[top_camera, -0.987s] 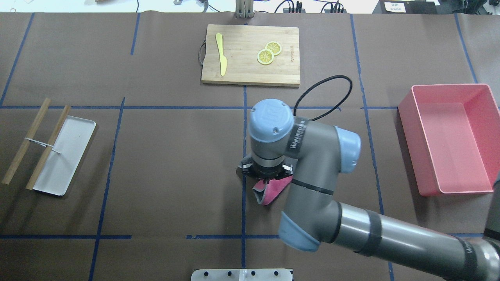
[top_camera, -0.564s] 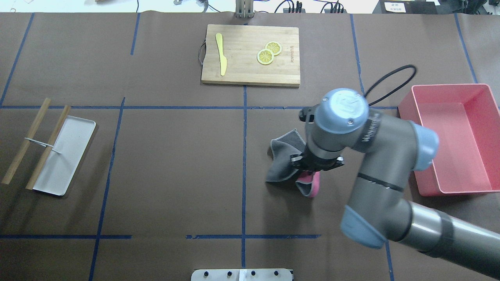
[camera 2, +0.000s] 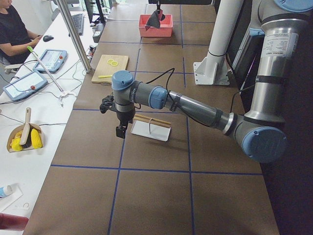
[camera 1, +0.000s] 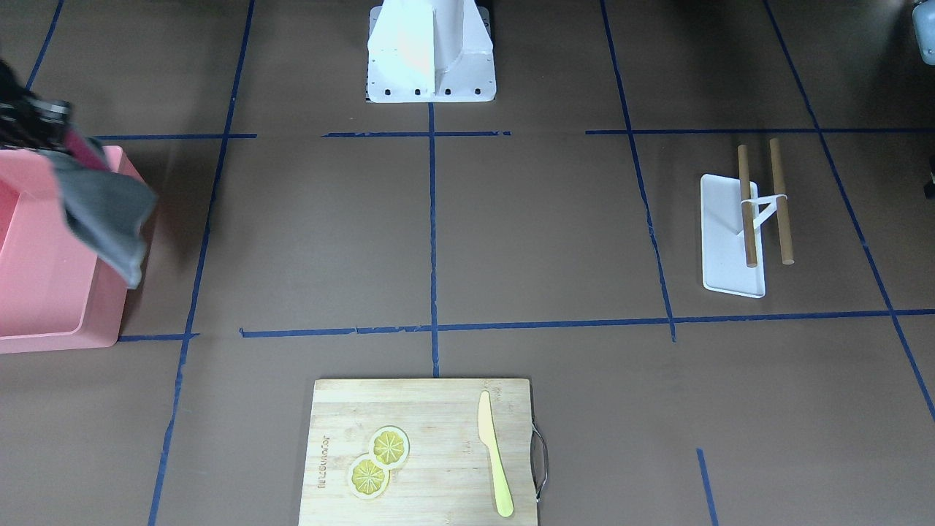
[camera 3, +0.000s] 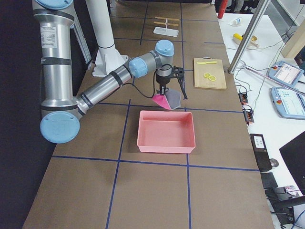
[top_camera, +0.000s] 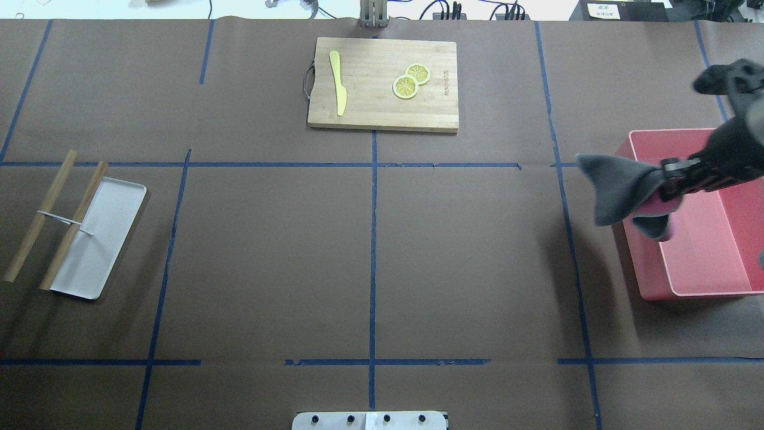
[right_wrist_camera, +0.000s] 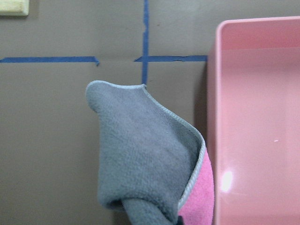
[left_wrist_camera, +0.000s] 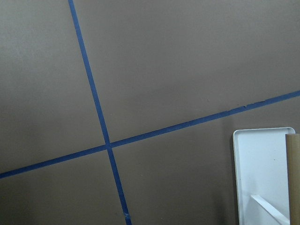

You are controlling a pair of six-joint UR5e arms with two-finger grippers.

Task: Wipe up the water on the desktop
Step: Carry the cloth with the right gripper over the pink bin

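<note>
My right gripper (top_camera: 669,182) is shut on a grey and pink cloth (top_camera: 618,188) and holds it in the air over the left wall of the pink bin (top_camera: 650,280). The cloth hangs partly over the brown desktop (top_camera: 465,251), partly over the bin. It also shows in the front view (camera 1: 102,208), the right-side view (camera 3: 170,100) and the right wrist view (right_wrist_camera: 145,159). I see no water on the desktop. My left gripper (camera 2: 120,131) hovers over the desktop beside the white tray (camera 2: 150,129); I cannot tell whether it is open or shut.
A wooden cutting board (top_camera: 382,107) with a yellow knife (top_camera: 338,83) and two lemon slices (top_camera: 410,81) lies at the far middle. The white tray (top_camera: 98,239) with two wooden sticks lies at the left. A white base plate (top_camera: 370,421) sits at the near edge.
My right arm has swung from the table's middle to the right. The cloth has left the desktop and now hangs over the pink bin's edge.
</note>
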